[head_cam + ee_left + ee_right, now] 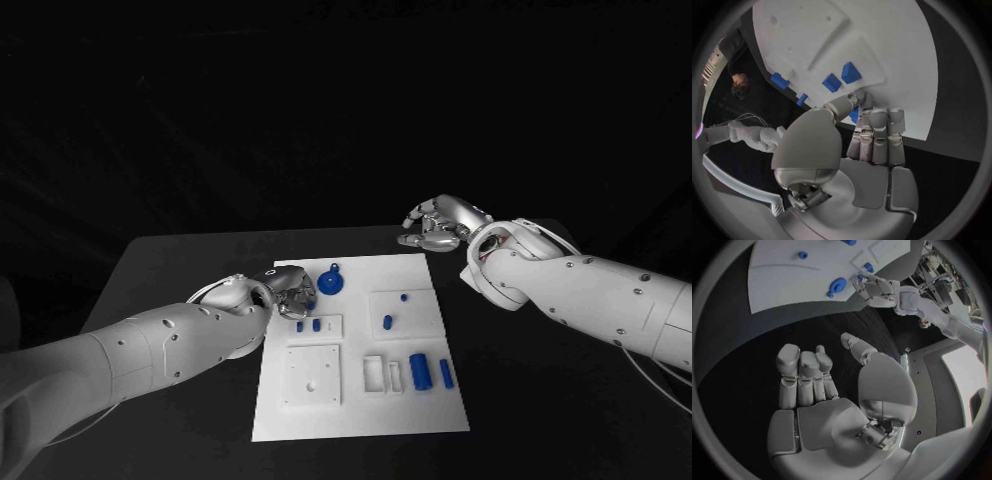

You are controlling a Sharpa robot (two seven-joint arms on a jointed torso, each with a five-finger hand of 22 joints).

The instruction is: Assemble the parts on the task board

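Observation:
The white task board (361, 400) lies in the middle of the black table. My left hand (289, 290) hovers at its left edge, fingers curled, opening just above a small blue part (854, 115). Just right of that hand a round blue part with a stub (332, 283) lies on the board. Two small blue parts (307, 325) stand in a recess below the hand. A blue cylinder (421, 371) and a thin blue bar (446, 372) lie near the right edge. My right hand (444, 222) hangs over the dark table beyond the board's far right corner, holding nothing.
Another small blue part (387, 322) sits in a square plate on the board. A raised white block (313, 375) with holes and two narrow white slots (382, 373) take up the near half. Bare black table (173, 270) surrounds the board.

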